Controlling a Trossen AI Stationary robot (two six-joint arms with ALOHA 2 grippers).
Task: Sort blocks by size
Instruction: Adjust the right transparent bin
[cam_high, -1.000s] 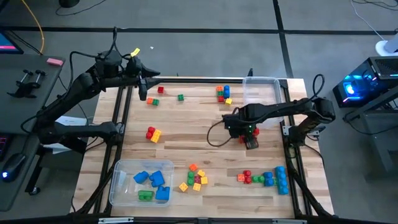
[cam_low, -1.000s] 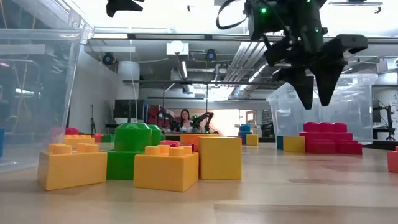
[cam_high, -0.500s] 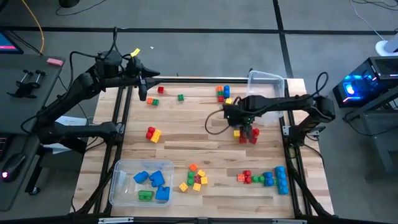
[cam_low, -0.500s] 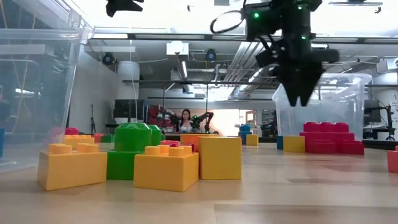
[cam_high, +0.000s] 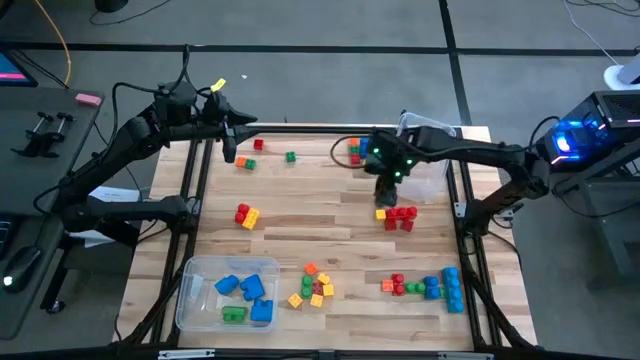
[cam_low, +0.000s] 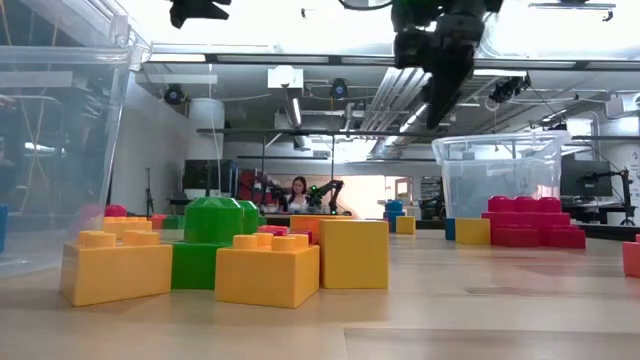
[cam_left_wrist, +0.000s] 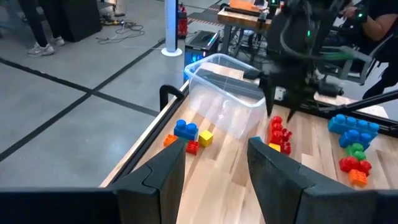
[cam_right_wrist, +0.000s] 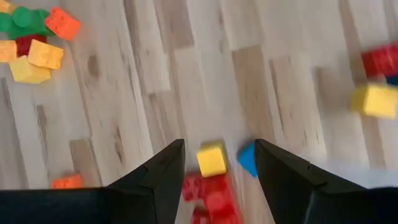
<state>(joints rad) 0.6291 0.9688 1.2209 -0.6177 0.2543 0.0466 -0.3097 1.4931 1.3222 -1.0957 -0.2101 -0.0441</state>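
Right hand (cam_high: 388, 186) hangs spread and empty just above the red block cluster (cam_high: 402, 216) from overhead; left hand (cam_high: 229, 153) waits spread at the table's (cam_high: 300, 210) far left corner. Low down, that cluster (cam_low: 532, 222) sits by the clear bin (cam_low: 500, 180). Right wrist: a yellow cube (cam_right_wrist: 211, 160) shows between its fingers (cam_right_wrist: 163, 180).
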